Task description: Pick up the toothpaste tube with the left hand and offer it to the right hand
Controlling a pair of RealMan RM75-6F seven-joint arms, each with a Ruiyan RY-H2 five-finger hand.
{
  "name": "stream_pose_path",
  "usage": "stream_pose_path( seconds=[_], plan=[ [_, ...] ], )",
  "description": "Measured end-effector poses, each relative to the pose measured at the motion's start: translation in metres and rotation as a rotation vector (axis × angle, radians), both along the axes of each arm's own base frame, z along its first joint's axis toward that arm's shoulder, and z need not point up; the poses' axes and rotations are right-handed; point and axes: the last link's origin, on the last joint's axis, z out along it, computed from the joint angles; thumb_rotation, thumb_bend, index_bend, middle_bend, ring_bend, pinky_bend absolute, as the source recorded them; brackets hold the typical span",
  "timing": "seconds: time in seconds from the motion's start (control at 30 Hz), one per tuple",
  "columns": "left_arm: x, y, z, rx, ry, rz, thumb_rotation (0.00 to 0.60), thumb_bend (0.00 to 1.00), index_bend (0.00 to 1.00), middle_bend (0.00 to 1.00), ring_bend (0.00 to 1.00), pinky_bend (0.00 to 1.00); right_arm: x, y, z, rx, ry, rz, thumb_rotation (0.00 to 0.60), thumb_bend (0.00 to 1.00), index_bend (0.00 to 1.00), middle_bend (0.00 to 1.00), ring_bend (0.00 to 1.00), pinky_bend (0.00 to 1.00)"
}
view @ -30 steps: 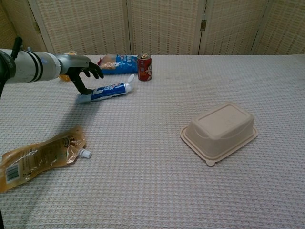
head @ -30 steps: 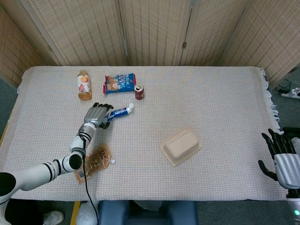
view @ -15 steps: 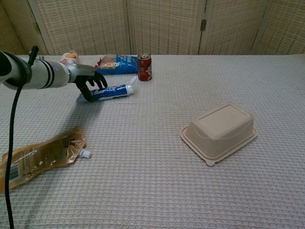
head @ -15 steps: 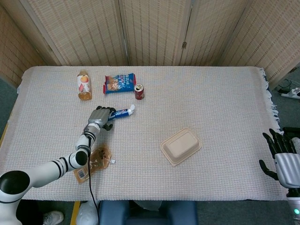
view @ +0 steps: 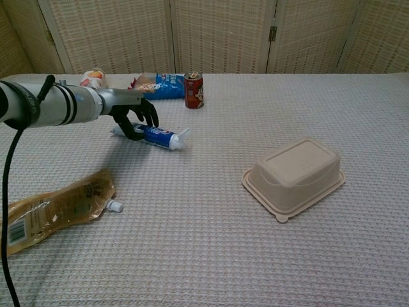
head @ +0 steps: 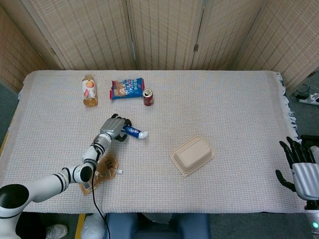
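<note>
The left hand (head: 113,127) sits left of centre in the head view, its dark fingers (view: 148,114) curled over the flat end of the tube (head: 133,132); the tube lies on the cloth (head: 229,99), cap pointing toward the lower right, and whether the fingers truly clamp it or only drape on it cannot be told from either view. Over the last second the tube has swung round: its cap pointed up toward the can (head: 148,97), and now it points away from it, down toward the box (head: 193,155); the hand has come down and right with it, and the tube has slid nearer the frame's middle. That reads as the fingers dragging or raking the tube rather than lifting it; in the chest view it looks flat on the cloth, so the pick-up seems not yet done. A firmer wrap around the body looks needed before any lift. The right hand (head: 300,167) waits at the lower right edge of the head view, fingers spread and holding nothing, well apart from the tube; the hand-over is a long way off.
</note>
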Motion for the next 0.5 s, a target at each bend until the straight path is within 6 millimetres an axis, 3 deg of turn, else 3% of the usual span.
stream_pose_path(
  seconds=[0.17, 0.5],
  plan=[
    [0.0014, -0.0061, 0.0006, 0.009, -0.004, -0.055, 0.600, 0.50, 0.22, 0.29, 0.17, 0.01, 0.0008, -0.0001, -0.0014, 0.004, -0.001, 0.004, 0.600, 0.43, 0.00, 0.00, 0.00, 0.00],
    [-0.0030, -0.0103, -0.0067, 0.096, 0.095, -0.181, 0.600, 0.43, 0.28, 0.28, 0.19, 0.04, -0.0015, 0.0020, -0.0013, 0.003, -0.005, -0.003, 0.600, 0.43, 0.00, 0.00, 0.00, 0.00]
  ],
)
